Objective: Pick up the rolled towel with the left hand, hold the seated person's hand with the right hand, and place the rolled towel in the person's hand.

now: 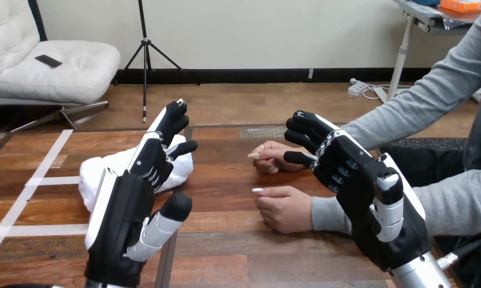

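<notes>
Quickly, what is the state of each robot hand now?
Left robot hand: open, over the rolled towel.
Right robot hand: at the person's farther hand; open.

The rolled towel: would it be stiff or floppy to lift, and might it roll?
Probably soft: the rolled towel looks lumpy, so it should squash under the left hand rather than slip. Likely light for its bulk. It lies flat on the table, so rolling seems unlikely, though it might unroll.
</notes>
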`<control>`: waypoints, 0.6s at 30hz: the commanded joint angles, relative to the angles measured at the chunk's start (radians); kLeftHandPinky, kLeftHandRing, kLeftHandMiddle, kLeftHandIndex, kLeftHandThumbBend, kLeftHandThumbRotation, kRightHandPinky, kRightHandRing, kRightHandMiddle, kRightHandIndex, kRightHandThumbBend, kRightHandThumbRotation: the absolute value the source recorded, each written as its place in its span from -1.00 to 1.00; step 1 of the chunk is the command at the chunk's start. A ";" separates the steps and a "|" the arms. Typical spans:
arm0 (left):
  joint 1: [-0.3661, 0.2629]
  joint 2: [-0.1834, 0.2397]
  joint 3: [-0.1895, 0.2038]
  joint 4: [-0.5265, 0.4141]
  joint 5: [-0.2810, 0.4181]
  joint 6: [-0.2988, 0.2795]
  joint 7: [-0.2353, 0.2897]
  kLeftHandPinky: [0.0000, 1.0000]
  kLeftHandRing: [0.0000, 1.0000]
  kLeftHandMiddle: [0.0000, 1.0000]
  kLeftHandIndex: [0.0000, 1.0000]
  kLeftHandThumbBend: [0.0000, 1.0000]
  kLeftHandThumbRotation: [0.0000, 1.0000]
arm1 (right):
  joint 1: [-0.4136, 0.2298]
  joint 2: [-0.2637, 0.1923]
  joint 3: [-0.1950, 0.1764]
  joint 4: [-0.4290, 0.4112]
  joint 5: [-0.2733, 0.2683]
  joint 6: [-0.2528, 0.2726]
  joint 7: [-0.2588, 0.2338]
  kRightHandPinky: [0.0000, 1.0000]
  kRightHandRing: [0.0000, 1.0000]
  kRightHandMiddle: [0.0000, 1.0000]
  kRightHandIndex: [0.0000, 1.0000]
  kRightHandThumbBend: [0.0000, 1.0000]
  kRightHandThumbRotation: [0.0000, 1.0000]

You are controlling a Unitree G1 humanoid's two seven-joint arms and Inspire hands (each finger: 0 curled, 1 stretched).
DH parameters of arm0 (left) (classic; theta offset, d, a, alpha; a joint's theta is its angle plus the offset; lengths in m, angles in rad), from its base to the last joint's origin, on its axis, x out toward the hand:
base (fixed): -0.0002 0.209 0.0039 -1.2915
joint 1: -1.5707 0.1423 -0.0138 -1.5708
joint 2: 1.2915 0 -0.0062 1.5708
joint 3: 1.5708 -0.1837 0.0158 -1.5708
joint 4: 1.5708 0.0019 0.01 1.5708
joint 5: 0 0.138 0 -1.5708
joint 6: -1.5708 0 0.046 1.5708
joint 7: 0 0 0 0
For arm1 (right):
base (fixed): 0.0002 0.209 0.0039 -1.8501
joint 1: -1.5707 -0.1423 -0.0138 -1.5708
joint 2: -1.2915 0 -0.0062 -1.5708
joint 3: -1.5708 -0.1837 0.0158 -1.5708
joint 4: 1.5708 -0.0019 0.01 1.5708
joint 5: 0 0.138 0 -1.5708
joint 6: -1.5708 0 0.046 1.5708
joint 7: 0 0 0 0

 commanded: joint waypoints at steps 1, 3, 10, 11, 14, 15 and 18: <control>-0.072 0.025 0.019 -0.033 0.015 0.019 0.011 0.68 0.86 0.88 0.84 0.98 0.73 | -0.058 0.004 -0.002 -0.023 0.010 -0.013 -0.001 0.66 0.81 0.79 0.74 1.00 1.00; -0.083 0.034 0.026 -0.038 0.021 0.027 0.011 0.67 0.86 0.87 0.84 0.99 0.72 | -0.059 0.004 -0.001 -0.022 0.007 -0.013 -0.002 0.66 0.81 0.80 0.74 1.00 1.00; -0.124 0.074 0.045 -0.048 0.031 0.053 0.002 0.64 0.87 0.88 0.85 1.00 0.72 | -0.064 0.005 0.002 -0.021 0.010 -0.006 -0.001 0.67 0.81 0.80 0.75 1.00 1.00; -0.127 0.076 0.046 -0.048 0.030 0.054 0.001 0.64 0.88 0.88 0.85 1.00 0.72 | -0.065 0.006 0.002 -0.021 0.010 -0.006 -0.001 0.67 0.81 0.80 0.75 1.00 1.00; -0.165 0.104 0.058 -0.034 0.029 0.049 -0.009 0.65 0.90 0.89 0.86 1.00 0.72 | -0.068 0.007 0.003 -0.019 0.012 -0.005 0.000 0.68 0.82 0.81 0.75 1.00 1.00; -0.176 0.111 0.062 -0.031 0.031 0.050 -0.010 0.65 0.91 0.90 0.86 1.00 0.73 | -0.070 0.007 0.003 -0.018 0.012 -0.005 -0.001 0.69 0.82 0.81 0.76 1.00 1.00; -0.205 0.128 0.076 -0.017 0.047 0.038 -0.004 0.66 0.92 0.90 0.86 1.00 0.74 | -0.073 0.009 0.003 -0.014 0.009 -0.011 -0.001 0.69 0.82 0.81 0.76 1.00 1.00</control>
